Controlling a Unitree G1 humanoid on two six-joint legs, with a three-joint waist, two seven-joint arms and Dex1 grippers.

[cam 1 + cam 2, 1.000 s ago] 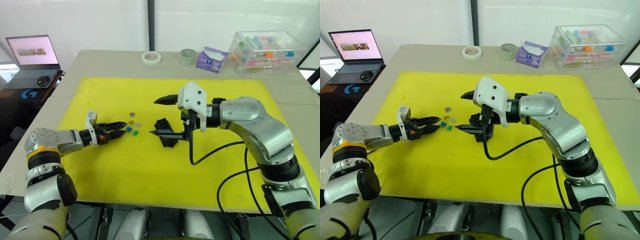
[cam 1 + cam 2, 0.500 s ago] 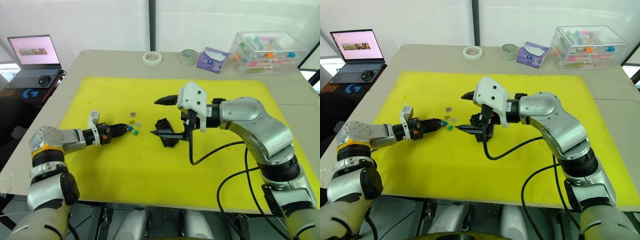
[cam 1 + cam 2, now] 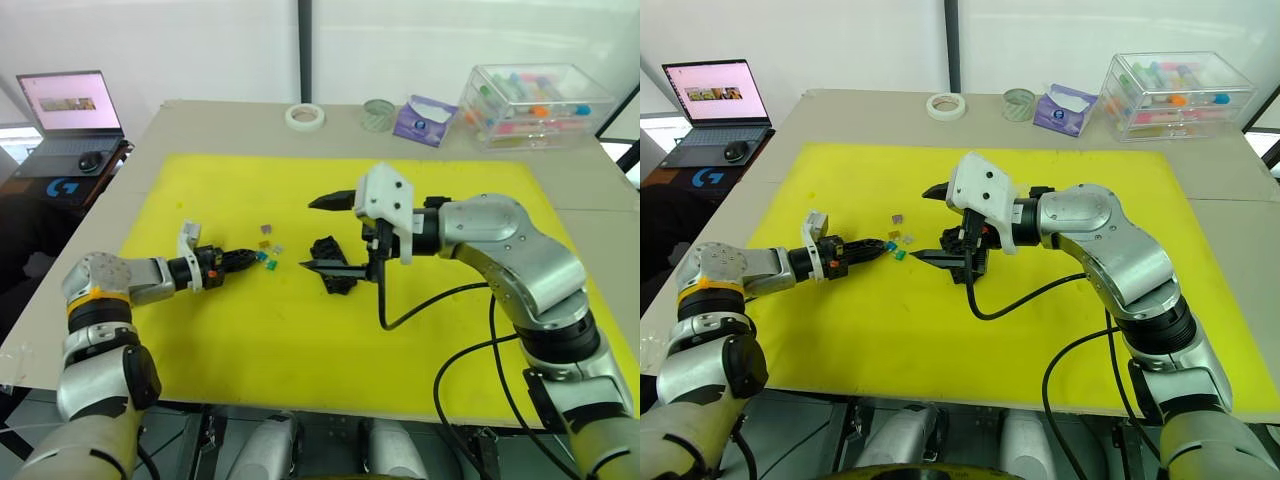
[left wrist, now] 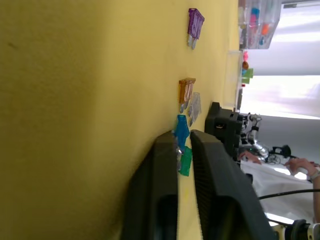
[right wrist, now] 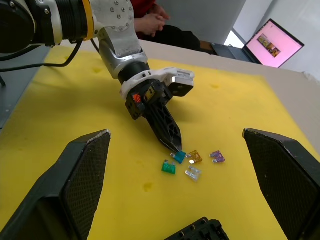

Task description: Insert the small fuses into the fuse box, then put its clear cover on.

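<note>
Reaching low, left end effector (image 5: 176, 149) pinching teal fuse (image 5: 179, 157) on mat (image 3: 300, 330)

Two head eyes look down over the table; wrist cameras sit close, sharing the fuses (image 5: 179, 157).

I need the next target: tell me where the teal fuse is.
The teal fuse lies on the yellow mat, between the left claw's fingertips, left of the fuse box, beside the green fuse.

Honestly the fuse box (image 5: 194, 231) is chopped off by the right wrist view's edge, just its top rim showing. The right gripper's fingers (image 5: 75, 192) run off frame too. The clear cover can't be picked out anywhere.
</note>
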